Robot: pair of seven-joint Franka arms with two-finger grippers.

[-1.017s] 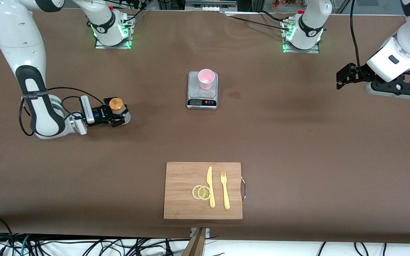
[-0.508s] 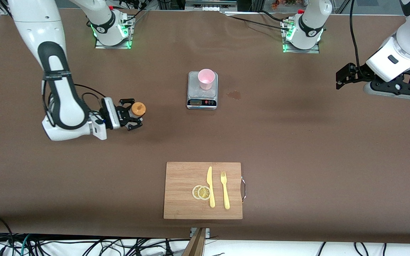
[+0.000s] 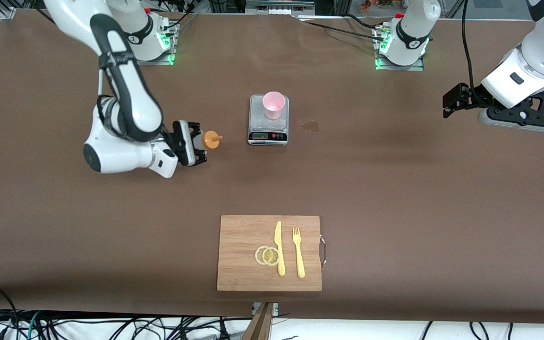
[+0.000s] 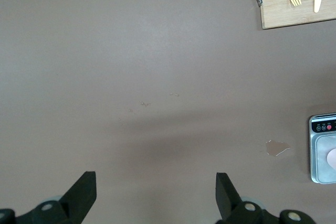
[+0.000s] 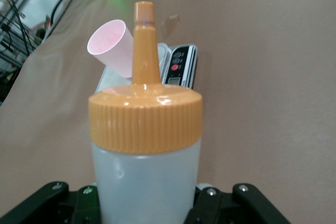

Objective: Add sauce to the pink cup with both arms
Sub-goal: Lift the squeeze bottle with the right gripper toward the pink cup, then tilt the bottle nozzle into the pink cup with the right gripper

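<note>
The sauce bottle (image 3: 209, 140), whitish with an orange nozzle cap (image 5: 145, 119), hangs tipped on its side above the table, its nozzle pointing toward the scale. My right gripper (image 3: 195, 144) is shut on the bottle's body (image 5: 146, 182). The pink cup (image 3: 273, 105) stands upright on the grey kitchen scale (image 3: 268, 131) and also shows past the nozzle in the right wrist view (image 5: 113, 45). Up in the air over the left arm's end of the table, my left gripper (image 3: 451, 101) waits open, with bare table between its fingers (image 4: 84, 192).
A wooden cutting board (image 3: 243, 264) near the front camera carries a yellow knife (image 3: 279, 248), a yellow fork (image 3: 298, 250) and lemon slices (image 3: 267, 255). A small wet stain (image 3: 310, 125) marks the table beside the scale.
The right arm has carried the bottle toward the scale and tipped it from upright onto its side. The left arm has barely shifted.
</note>
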